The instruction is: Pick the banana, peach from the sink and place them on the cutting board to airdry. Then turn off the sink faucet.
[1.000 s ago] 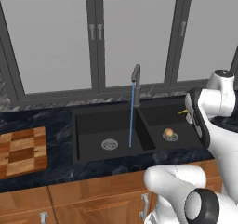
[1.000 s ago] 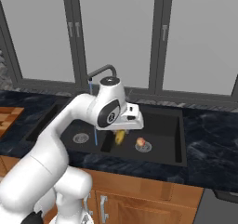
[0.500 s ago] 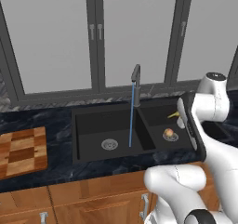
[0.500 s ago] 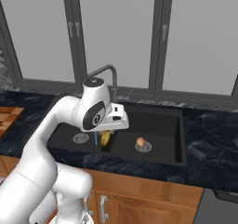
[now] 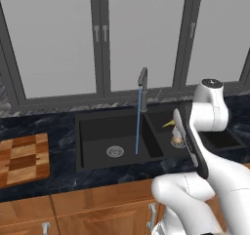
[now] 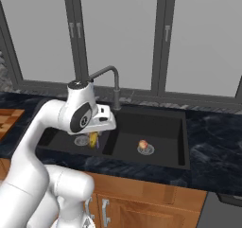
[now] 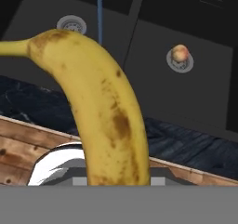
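Gripper point(image 6: 94, 138) has the banana point(image 7: 100, 102) clamped, lifted above the sink point(image 6: 182, 146); peach point(image 6: 142, 144) sits on what looks like the drain, well clear.

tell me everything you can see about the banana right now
The banana is yellow, curved, with brown speckles and a darker stem end. It is held in the gripper, lifted above the black sink, its length running up from the fingers. The hand view shows it close, with the peach lying on a drain below.

Matt black sink point(image 6: 156, 123) (wooden cutting board point(image 5: 22, 158))
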You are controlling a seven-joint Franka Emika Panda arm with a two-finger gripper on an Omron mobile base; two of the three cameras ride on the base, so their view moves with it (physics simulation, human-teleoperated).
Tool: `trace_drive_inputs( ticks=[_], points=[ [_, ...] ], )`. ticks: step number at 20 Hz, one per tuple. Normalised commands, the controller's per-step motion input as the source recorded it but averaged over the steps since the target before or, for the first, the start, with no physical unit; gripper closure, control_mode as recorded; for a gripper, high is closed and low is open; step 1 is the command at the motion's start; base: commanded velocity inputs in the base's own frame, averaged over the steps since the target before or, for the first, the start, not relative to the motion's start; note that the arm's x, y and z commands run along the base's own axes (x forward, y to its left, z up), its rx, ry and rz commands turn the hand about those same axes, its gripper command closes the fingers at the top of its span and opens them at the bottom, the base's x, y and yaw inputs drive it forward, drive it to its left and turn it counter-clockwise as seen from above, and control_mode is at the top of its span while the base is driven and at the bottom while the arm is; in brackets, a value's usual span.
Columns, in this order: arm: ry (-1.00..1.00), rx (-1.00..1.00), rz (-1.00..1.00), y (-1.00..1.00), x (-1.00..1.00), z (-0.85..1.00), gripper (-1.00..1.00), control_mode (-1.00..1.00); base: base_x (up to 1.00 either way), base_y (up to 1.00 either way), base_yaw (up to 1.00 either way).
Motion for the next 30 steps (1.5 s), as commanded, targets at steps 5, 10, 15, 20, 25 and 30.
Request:
trace_drive_inputs(
  ticks=[5,10,15,20,25,30],
  points=[
    [0.0,0.0,0.08,0.53,0.0,0.0,1.0,-1.0,0.0,0.0,0.0],
    [0.01,0.0,0.1,0.47,0.06,-0.01,1.0,-1.0,0.0,0.0,0.0],
    [0.01,0.0,0.11,0.46,0.11,-0.04,1.0,-1.0,0.0,0.0,0.0],
    [0.03,0.0,0.11,0.48,0.14,-0.03,1.0,-1.0,0.0,0.0,0.0],
    [0.04,0.0,0.11,0.49,0.18,-0.04,1.0,-1.0,0.0,0.0,0.0],
    [0.04,0.0,0.1,0.5,0.16,-0.03,1.0,-1.0,0.0,0.0,0.0]
  ],
)
